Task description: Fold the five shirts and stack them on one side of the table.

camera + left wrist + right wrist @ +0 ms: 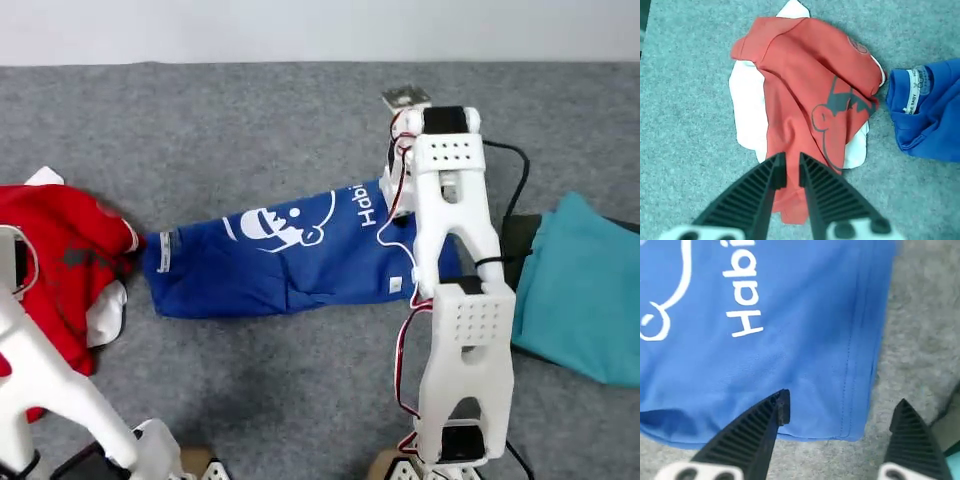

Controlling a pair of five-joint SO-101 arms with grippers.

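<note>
A blue shirt (280, 260) with white print lies stretched out across the middle of the table. My right arm (455, 230) stands over its right end. My right gripper (843, 402) is open just above the shirt's hemmed edge (855, 365), with one finger over the blue cloth and the other over grey table. A crumpled red shirt (60, 250) lies at the left on top of a white shirt (747, 110). My left gripper (790, 165) hangs above the red shirt (810, 75), slightly open with nothing in it. The blue shirt's collar (920, 100) lies beside the red one.
A teal shirt (585, 300) lies at the right edge on top of a dark one (518, 240). The grey felt table (200, 130) is bare at the back and in front of the blue shirt. My left arm (40, 380) rises from the front left.
</note>
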